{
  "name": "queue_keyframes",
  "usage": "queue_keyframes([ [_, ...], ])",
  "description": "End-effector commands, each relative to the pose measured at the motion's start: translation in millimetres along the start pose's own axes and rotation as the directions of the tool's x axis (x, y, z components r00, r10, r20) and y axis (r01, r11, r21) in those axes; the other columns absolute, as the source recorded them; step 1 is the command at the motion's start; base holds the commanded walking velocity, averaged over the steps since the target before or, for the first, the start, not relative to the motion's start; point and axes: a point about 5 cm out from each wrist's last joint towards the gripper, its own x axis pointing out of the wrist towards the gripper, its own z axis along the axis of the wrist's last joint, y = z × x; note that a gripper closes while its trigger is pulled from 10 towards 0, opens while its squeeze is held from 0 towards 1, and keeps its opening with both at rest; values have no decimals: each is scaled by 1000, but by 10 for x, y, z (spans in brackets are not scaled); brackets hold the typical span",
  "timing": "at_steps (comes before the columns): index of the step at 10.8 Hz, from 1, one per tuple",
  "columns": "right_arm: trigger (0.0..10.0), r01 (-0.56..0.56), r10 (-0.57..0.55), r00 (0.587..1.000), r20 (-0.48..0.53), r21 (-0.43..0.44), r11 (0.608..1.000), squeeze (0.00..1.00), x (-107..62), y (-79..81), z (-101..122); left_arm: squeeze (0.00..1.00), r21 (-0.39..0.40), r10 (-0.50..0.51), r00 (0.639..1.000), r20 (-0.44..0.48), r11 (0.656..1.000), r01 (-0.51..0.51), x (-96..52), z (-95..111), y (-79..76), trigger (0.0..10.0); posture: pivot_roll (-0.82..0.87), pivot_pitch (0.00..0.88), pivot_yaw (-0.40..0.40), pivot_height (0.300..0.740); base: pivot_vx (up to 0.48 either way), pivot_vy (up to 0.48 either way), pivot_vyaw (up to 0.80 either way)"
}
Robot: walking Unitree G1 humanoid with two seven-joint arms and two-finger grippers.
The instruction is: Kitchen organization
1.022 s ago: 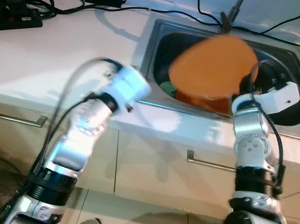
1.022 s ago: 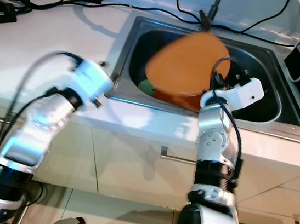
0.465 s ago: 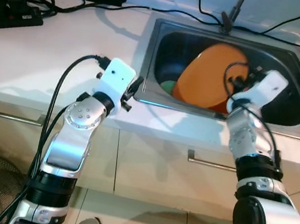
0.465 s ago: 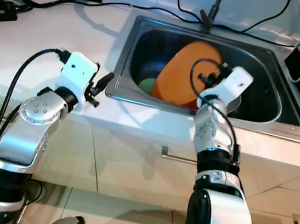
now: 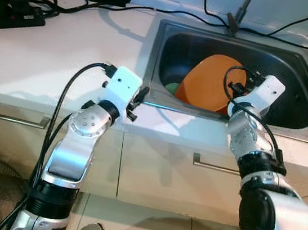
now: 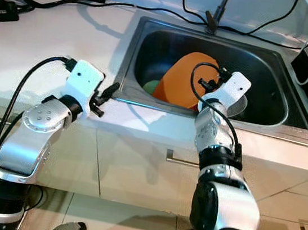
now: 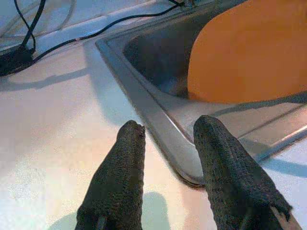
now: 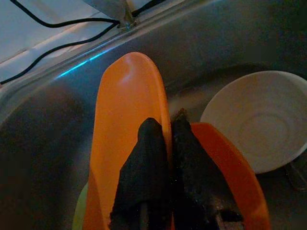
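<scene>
Counter [image 5: 47,61] fills our left, the sink [image 5: 170,37] set into it. We've got an orange plate [image 5: 208,88] standing on edge in the basin — our right gripper [image 8: 165,163] pinches its rim, beside a white bowl [image 8: 259,120]. Our left gripper [image 7: 165,139] hovers slightly parted over the sink's front corner.

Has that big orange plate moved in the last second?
Yes. The orange plate, gripped by the right hand, has dropped from above the sink rim down into the basin.
</scene>
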Motion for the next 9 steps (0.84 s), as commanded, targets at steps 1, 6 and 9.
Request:
queue_keyframes([
  [1, 10000, 21, -21, 1000, 3, 22, 1000, 0, 14, -47, 21, 0, -3, -27, 1000, 3, 1000, 27, -13, 20, -51, 10000, 85, 115, -98, 740, 0, 0, 0],
  [6, 10000, 43, -43, 998, -48, 4, 999, 122, 24, -29, -70, 0, -8, -42, 999, -16, 999, 42, -30, 18, -89, 10000, 87, 127, -98, 740, 0, 0, 0],
  [9, 10000, 46, -46, 998, -50, 2, 999, 0, 27, -32, -73, 0, -8, -40, 999, -18, 999, 39, -27, 22, -86, 10000, 86, 129, -99, 740, 0, 0, 0],
])
